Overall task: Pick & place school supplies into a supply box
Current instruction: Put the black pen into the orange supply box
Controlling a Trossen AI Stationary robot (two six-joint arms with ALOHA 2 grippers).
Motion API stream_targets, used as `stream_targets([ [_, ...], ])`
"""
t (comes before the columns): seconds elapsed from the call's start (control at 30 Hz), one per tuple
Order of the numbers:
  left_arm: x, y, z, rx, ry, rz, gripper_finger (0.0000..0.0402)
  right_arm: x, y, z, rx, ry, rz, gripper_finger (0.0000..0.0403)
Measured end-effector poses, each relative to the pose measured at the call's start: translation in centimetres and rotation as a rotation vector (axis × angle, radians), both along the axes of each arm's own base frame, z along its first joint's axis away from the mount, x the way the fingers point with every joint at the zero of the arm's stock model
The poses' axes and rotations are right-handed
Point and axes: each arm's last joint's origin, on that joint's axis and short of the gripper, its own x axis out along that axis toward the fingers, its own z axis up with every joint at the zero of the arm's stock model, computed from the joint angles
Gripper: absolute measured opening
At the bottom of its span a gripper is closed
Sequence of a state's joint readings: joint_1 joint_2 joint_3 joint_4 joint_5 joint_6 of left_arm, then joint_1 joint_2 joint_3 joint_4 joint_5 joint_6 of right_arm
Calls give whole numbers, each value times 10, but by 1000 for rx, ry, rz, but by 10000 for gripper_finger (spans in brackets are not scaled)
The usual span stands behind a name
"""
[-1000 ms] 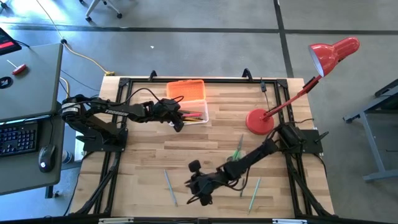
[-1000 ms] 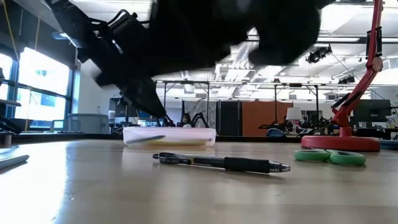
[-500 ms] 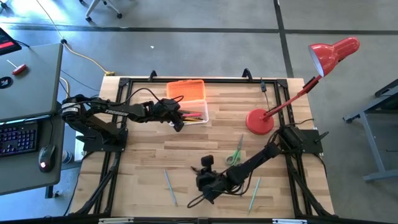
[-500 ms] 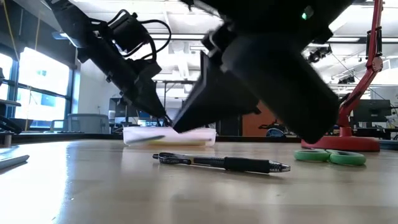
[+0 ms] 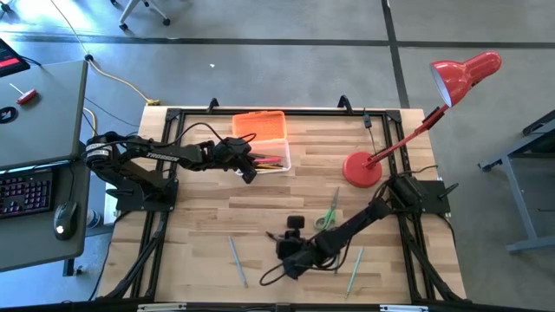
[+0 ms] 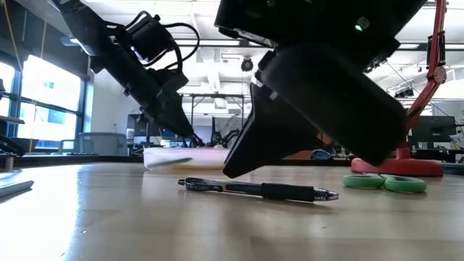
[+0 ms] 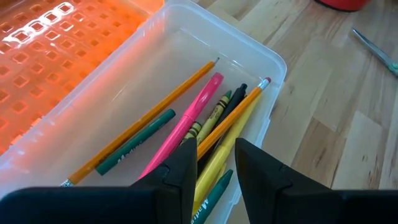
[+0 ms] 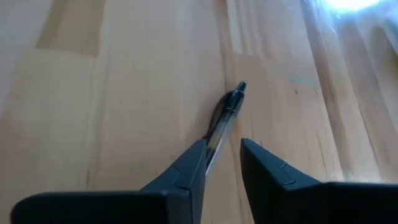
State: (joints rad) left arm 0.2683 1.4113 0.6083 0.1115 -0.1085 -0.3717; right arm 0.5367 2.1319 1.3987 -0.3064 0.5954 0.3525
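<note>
The supply box [image 5: 270, 162] is a clear case with its orange lid [image 5: 258, 126] open, at the table's far left. It holds pencils, a pink marker [image 7: 186, 124] and crayons. My left gripper [image 7: 216, 155] hangs open just above them with nothing between its fingers. A black pen [image 6: 257, 190] lies flat on the wood near the table's front. My right gripper [image 8: 221, 152] is open and slants down at it. Its fingertips stand close over one end of the pen [image 8: 225, 118]; whether they touch it cannot be told.
Green-handled scissors [image 5: 328, 212] lie right of the pen. A red desk lamp stands on its base [image 5: 362, 169] at the far right. Teal pencils lie near the front edge [image 5: 236, 258], [image 5: 354, 270]. Bare wood lies between the box and the pen.
My right gripper has tipped down and rolled, shifting slightly toward the table's right edge. Its fingertips have sunk close over the black pen. The pen has stayed where it was.
</note>
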Motion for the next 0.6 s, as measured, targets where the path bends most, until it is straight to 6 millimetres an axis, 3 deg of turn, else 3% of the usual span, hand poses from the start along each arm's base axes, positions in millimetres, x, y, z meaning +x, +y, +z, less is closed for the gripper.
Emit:
stream_targets([
  [0.2, 0, 0, 0, 0, -5, -1, 140, 3, -6, -2, 102, -50, -123, 103],
  [0.3, 0, 0, 0, -2, -6, 0, 140, -2, -11, -14, 192, -102, -206, 100],
  [0.47, 0, 0, 0, -1, -6, 6, 140, -21, -19, -42, 308, -247, -287, 87],
  [0.6, 0, 0, 0, 6, -4, 14, 140, -45, -27, -64, 295, -329, -336, 74],
])
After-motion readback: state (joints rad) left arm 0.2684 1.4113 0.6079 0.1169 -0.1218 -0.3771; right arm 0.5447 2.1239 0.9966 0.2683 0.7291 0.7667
